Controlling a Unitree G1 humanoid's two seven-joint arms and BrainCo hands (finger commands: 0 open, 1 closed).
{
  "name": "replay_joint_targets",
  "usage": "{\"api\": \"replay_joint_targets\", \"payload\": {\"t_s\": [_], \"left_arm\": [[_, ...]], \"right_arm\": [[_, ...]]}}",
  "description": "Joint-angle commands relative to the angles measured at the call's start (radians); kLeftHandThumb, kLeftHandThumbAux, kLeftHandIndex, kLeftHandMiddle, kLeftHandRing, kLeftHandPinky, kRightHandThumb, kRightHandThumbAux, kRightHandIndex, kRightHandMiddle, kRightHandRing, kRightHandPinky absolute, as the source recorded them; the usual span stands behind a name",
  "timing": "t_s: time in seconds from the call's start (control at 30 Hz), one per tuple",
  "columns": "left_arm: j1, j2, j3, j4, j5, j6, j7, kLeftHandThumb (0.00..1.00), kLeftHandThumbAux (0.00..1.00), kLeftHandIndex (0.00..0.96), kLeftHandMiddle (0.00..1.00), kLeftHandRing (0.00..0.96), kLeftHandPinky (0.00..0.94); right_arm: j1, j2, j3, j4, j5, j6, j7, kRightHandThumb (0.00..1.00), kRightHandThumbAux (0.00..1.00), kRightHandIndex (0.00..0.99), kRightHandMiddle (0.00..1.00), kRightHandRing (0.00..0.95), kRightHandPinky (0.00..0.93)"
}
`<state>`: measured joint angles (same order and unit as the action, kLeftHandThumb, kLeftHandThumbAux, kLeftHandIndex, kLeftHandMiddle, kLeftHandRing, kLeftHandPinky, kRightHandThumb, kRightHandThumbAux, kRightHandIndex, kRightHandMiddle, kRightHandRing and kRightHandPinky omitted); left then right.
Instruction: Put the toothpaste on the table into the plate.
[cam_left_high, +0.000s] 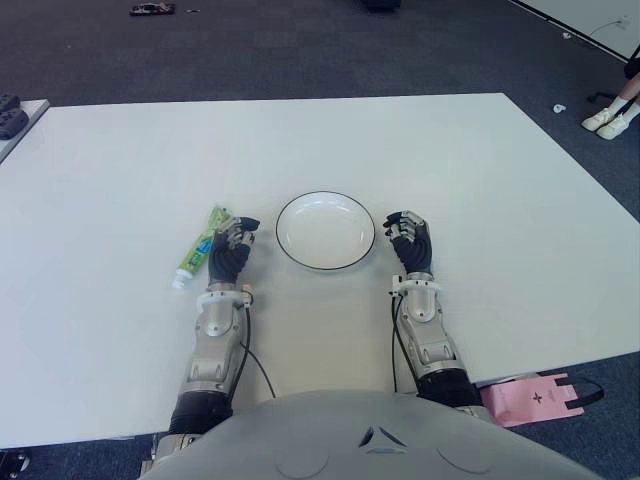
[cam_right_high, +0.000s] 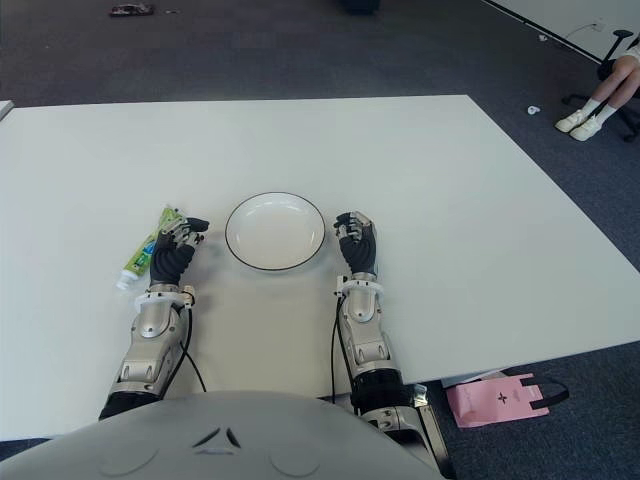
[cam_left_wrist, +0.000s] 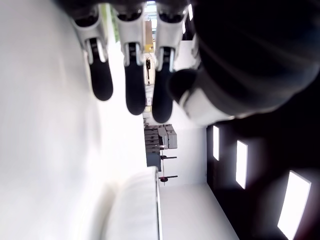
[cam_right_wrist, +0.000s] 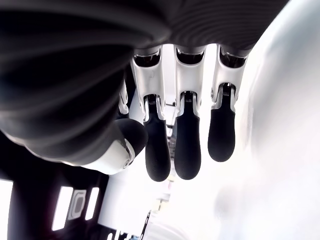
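One green toothpaste (cam_left_high: 203, 245) tube lies flat on the white table (cam_left_high: 480, 180), just to the left of the left hand (cam_left_high: 230, 250) and not in the one white plate (cam_left_high: 325, 230), which sits between the two hands. The left hand's fingers (cam_left_wrist: 131, 85) hang loosely extended and hold nothing. The right hand (cam_left_high: 410, 243), just right of the plate, shows its fingers (cam_right_wrist: 187, 135) likewise relaxed and holding nothing.

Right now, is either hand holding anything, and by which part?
Nothing is held. The left hand is beside the toothpaste, fingers empty; the right hand shows right of the plate, also empty.
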<state>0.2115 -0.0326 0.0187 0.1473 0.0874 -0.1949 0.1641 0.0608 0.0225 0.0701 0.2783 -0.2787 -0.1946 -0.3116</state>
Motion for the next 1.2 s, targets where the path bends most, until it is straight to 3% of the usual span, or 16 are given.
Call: {"api": "replay_joint_targets", "payload": {"t_s": [0.03, 0.4, 0.5, 0.7, 0.8, 0.9, 1.2], "left_arm": [[0.009, 0.001, -0.007, 0.006, 0.001, 0.024, -0.012, 0.710, 0.720, 0.418, 0.387, 0.342, 0.293], [0.025, 0.010, -0.024, -0.028, 0.089, 0.016, 0.038, 0.708, 0.721, 0.416, 0.383, 0.343, 0.298], [0.046, 0.034, -0.057, -0.072, 0.252, 0.020, 0.129, 0.705, 0.718, 0.414, 0.368, 0.334, 0.310], [0.048, 0.059, -0.091, -0.085, 0.440, 0.053, 0.258, 0.697, 0.708, 0.411, 0.334, 0.309, 0.314], [0.050, 0.061, -0.101, -0.093, 0.494, 0.074, 0.302, 0.596, 0.586, 0.281, 0.305, 0.284, 0.297], [0.050, 0.059, -0.106, -0.097, 0.545, 0.094, 0.359, 0.594, 0.467, 0.208, 0.261, 0.247, 0.278], [0.045, 0.060, -0.111, -0.096, 0.641, 0.142, 0.510, 0.626, 0.325, 0.128, 0.189, 0.170, 0.224]], "right_arm": [[0.049, 0.008, 0.002, 0.058, 0.010, 0.039, 0.005, 0.706, 0.730, 0.429, 0.517, 0.525, 0.529], [0.047, 0.006, 0.005, 0.057, -0.001, 0.050, 0.000, 0.707, 0.730, 0.430, 0.513, 0.525, 0.527], [0.044, 0.000, 0.008, 0.060, 0.002, 0.050, 0.015, 0.707, 0.731, 0.430, 0.512, 0.526, 0.532], [0.043, 0.000, 0.007, 0.059, 0.008, 0.054, 0.025, 0.707, 0.731, 0.431, 0.514, 0.531, 0.536], [0.043, 0.004, 0.004, 0.055, 0.011, 0.061, 0.025, 0.707, 0.731, 0.430, 0.515, 0.531, 0.538], [0.042, 0.009, 0.002, 0.055, 0.005, 0.067, 0.011, 0.706, 0.731, 0.430, 0.515, 0.532, 0.536], [0.037, 0.007, 0.008, 0.061, -0.005, 0.080, 0.006, 0.706, 0.731, 0.428, 0.511, 0.523, 0.528]]}}
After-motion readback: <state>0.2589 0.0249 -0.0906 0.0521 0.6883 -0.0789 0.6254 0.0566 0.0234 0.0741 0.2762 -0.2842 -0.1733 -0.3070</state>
